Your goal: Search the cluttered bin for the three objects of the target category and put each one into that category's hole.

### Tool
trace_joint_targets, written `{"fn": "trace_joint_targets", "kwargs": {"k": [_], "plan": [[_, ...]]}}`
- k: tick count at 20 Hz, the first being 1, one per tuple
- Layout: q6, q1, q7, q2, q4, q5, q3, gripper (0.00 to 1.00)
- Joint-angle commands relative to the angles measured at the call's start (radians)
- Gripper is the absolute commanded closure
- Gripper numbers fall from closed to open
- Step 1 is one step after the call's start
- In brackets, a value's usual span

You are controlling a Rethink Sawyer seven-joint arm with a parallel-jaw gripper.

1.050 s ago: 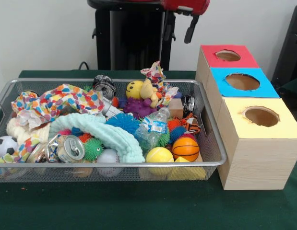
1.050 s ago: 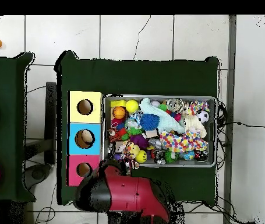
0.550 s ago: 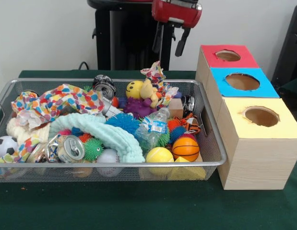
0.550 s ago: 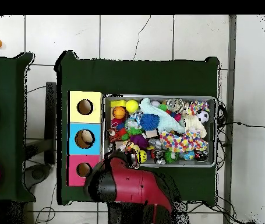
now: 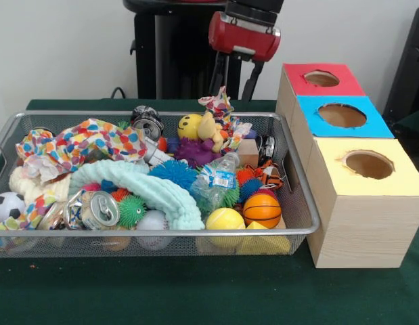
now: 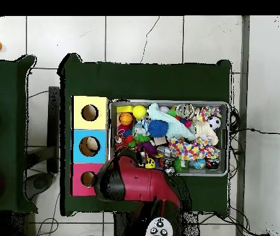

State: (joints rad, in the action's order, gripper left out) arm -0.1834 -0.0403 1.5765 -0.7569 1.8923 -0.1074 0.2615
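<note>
Lower and further over the bin than a second ago, the gripper [image 5: 233, 76] hangs with fingers spread wide, holding nothing.
Front view: it hovers above the wire bin's [image 5: 300, 227] back rim, over the dotted wrapper right of the yellow smiley ball [image 5: 189, 126]; the red [image 5: 321, 78], blue [image 5: 342, 115] and yellow holes [image 5: 368, 164] stand beside. Overhead view: the red arm [image 6: 143, 184] covers the bin's near corner.

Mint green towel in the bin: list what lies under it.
Under the mint green towel a green spiky ball, a white ball and a crushed can stick out at its front edge. Whatever lies beneath its middle is covered.
</note>
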Motion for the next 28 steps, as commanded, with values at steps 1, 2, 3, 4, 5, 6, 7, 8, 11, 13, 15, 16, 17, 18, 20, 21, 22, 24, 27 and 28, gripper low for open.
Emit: {"fn": "trace_joint_targets", "kwargs": {"k": [1, 2, 3, 4, 5, 6, 7, 8, 11, 13, 15, 16, 17, 18, 20, 21, 22, 24, 27, 28], "plan": [[0.07, 0.007, 0.188, 0.094, -0.101, 0.026, -0.023, 0.0], [0.08, 0.008, 0.19, 0.1, -0.103, 0.029, -0.026, 0.0], [0.089, 0.009, 0.193, 0.106, -0.106, 0.033, -0.029, 0.0], [0.1, 0.016, 0.194, 0.11, -0.106, 0.035, -0.038, 0.0], [0.111, 0.023, 0.194, 0.113, -0.107, 0.037, -0.048, 0.0], [0.124, 0.031, 0.192, 0.115, -0.106, 0.036, -0.059, 0.0], [0.137, 0.039, 0.19, 0.116, -0.105, 0.035, -0.07, 0.0], [0.142, 0.04, 0.187, 0.12, -0.11, 0.033, -0.072, 0.0], [0.156, 0.045, 0.176, 0.14, -0.13, 0.03, -0.076, 0.0], [0.175, 0.049, 0.175, 0.161, -0.14, 0.028, -0.081, 0.0], [0.182, 0.055, 0.183, 0.177, -0.139, 0.035, -0.087, 0.0], [0.176, 0.058, 0.187, 0.184, -0.138, 0.042, -0.093, 0.0], [0.165, 0.061, 0.19, 0.189, -0.134, 0.048, -0.096, 0.0], [0.144, 0.056, 0.194, 0.195, -0.132, 0.058, -0.089, 0.0], [0.111, 0.038, 0.202, 0.209, -0.121, 0.075, -0.066, 0.0], [0.101, 0.028, 0.206, 0.217, -0.114, 0.081, -0.053, 0.0], [0.108, 0.017, 0.217, 0.225, -0.107, 0.091, -0.04, 0.0], [0.126, 0.007, 0.244, 0.24, -0.086, 0.115, -0.031, 0.0], [0.168, 0.005, 0.266, 0.26, -0.062, 0.135, -0.037, 0.0], [0.178, 0.003, 0.271, 0.265, -0.056, 0.142, -0.041, 0.0]]}}
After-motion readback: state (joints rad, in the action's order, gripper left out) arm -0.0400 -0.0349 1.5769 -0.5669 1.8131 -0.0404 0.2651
